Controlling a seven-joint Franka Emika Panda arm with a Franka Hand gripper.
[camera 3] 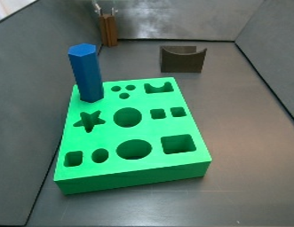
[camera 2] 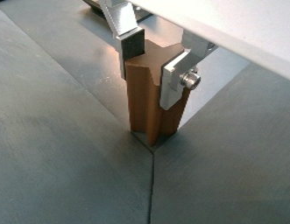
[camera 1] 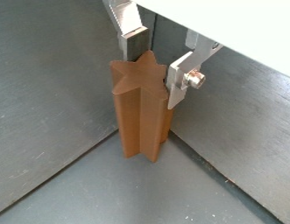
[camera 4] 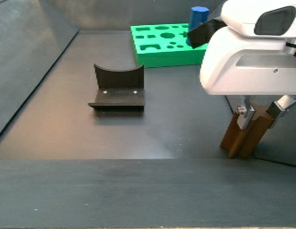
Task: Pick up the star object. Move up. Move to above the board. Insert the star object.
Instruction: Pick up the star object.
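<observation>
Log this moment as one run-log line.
phase: grasp | end effector: astride star object, closure unclear | star object: upright on floor, corner | board: star hole empty, blue prism standing

the brown star object [camera 1: 137, 109] stands upright in a corner, well apart from the green board [camera 3: 131, 133].

The gripper [camera 4: 260, 116] hangs low in a corner of the enclosure. Beneath it spreads a dark grey floor [camera 4: 150, 125], matte, with a soft sheen (the light is diffuse and throws no hard shadow). Just behind the gripper [camera 1: 157, 66], two grey walls meet: one wall [camera 1: 42, 79] on one flank, another [camera 1: 235, 122] on the opposite flank, their seams with the floor running straight. Well away from it, across the floor, rises a slanted side wall [camera 4: 30, 45].
</observation>
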